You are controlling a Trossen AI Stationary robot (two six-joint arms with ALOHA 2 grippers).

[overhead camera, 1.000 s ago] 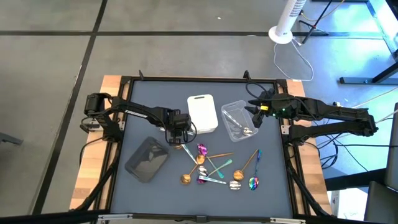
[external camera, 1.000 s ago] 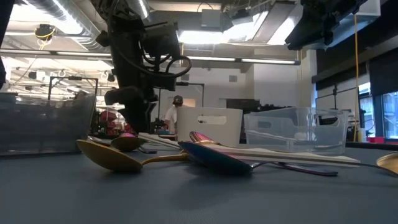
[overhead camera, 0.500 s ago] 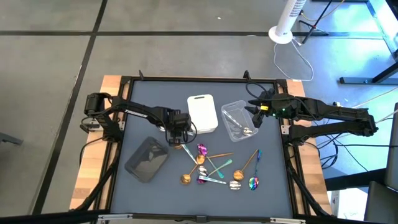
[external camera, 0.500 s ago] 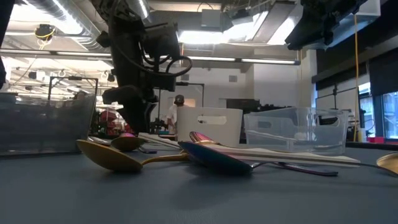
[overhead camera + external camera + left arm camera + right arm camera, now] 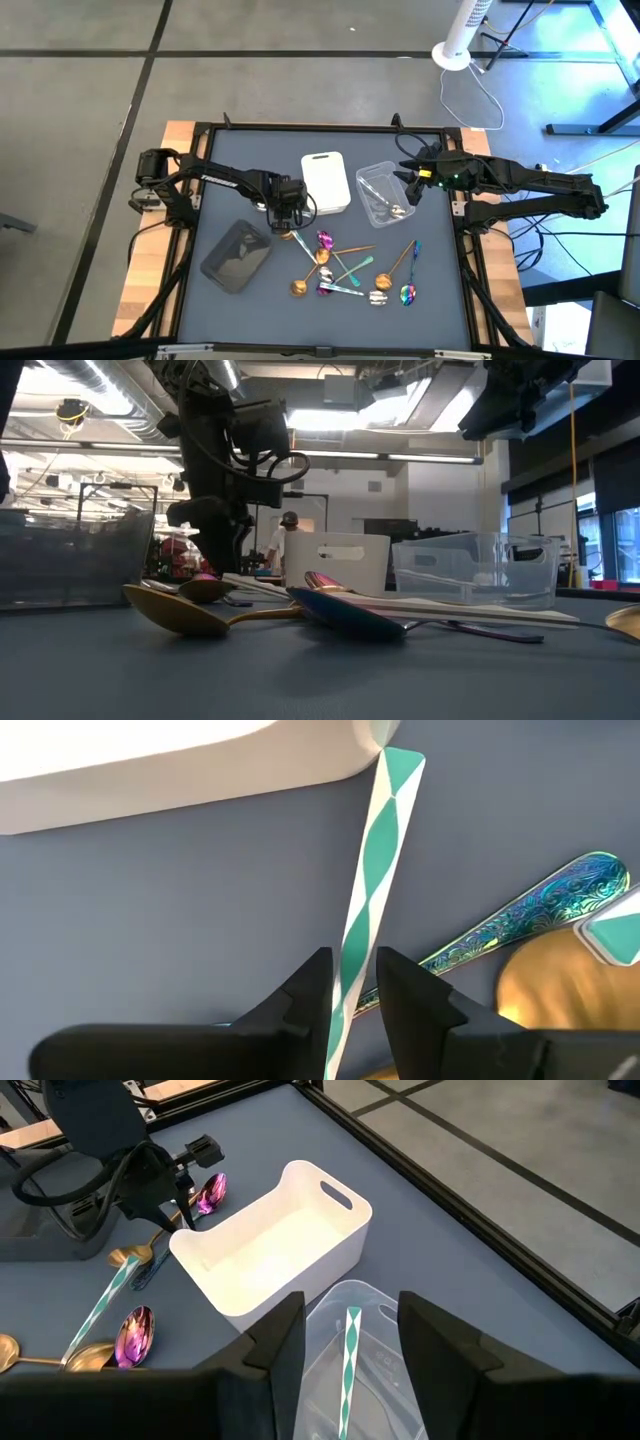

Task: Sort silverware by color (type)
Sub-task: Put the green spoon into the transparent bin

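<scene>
Where the low view looks level across the table, the nearest things are a gold spoon [image 5: 185, 615] and, beside it, an iridescent spoon [image 5: 345, 615], both lying flat on the grey table [image 5: 320, 680]; their colours show here, but not how the pile spreads. The high view gives that: the silverware [image 5: 345, 268] lies scattered in a loose cluster on the near middle of the table, gold, silver and purple-teal pieces crossing one another, with a purple-teal spoon [image 5: 408, 294] at its right edge.

Just behind the cluster's left end hangs the left gripper [image 5: 284, 228], between the dark grey tray [image 5: 236, 256] and the white tray [image 5: 325, 182]. Only the left wrist view shows what it does: its two dark fingers [image 5: 300, 1005] stand close on either side of a teal-and-white striped handle [image 5: 368, 880], not yet closed on it, the handle's far tip reaching to the white tray's corner. A patterned iridescent handle [image 5: 520, 920] and a gold bowl [image 5: 560, 985] lie beside it on the table.

Farther back on the right, the right gripper [image 5: 412, 188] hovers over the clear tray [image 5: 385, 192], which the high view shows holding a few silver pieces. In the right wrist view its fingers [image 5: 270, 1350] stand apart above the clear tray, where a second striped handle [image 5: 348, 1355] lies, nothing between them.

Beyond the table, the low view alone shows a person [image 5: 285, 540] far off in the room.
</scene>
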